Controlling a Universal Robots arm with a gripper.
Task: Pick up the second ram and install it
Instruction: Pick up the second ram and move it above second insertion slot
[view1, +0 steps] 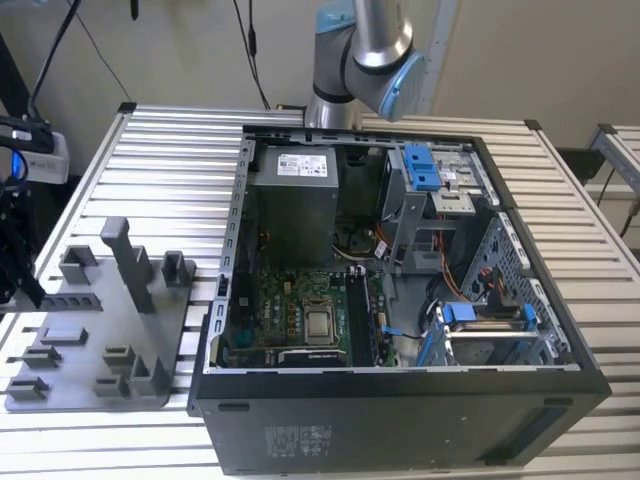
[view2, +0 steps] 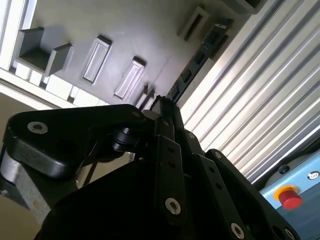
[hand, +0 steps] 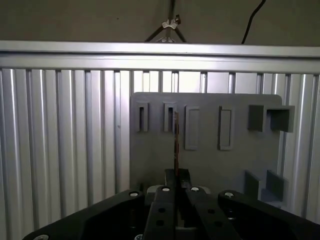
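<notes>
In both wrist views my gripper (hand: 176, 175) (view2: 162, 102) is shut on the second ram, held by one end. The ram appears edge-on as a thin dark strip (hand: 176, 140) in the first wrist view. In the second wrist view it is a long dark board with black chips (view2: 197, 60). It reaches out over the grey plastic tray (hand: 235, 165) (view2: 145, 30), towards a slot. I cannot tell whether its far end touches the tray. In the exterior view the gripper's dark body (view1: 20, 270) hangs at the left edge, above the tray (view1: 180, 320).
The open computer case (view1: 400, 420) lies on the slatted metal table (view1: 160, 150), with the motherboard (view1: 290, 310) and its long memory slots (view1: 364, 320) facing up. Blue drive brackets (view1: 420, 165) stand inside. A red button (view2: 290, 197) sits beside the table.
</notes>
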